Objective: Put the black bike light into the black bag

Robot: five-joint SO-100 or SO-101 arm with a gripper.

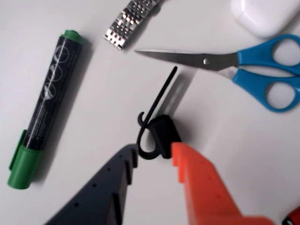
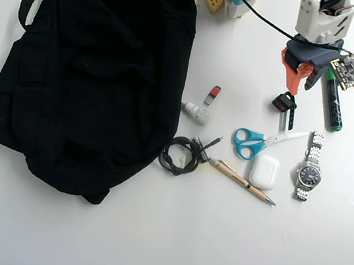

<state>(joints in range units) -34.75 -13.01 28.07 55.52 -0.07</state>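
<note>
Black bike light: small, dark, blocky body w/ thin black rubber strap curling in a loop at its left and a straight tail running up-right in the wrist view. It lies on the white surface, between the claw tips. Claw is open, dark finger left, orange finger right, the light in the gap; can't tell if either finger touches it.

Overhead view shows the light just below the claw, strap tail pointing down toward the blue scissors, long axis roughly vertical. Only overhead shows the black bag, well apart at left. Wrist view shows green-capped marker left of the light.
</note>
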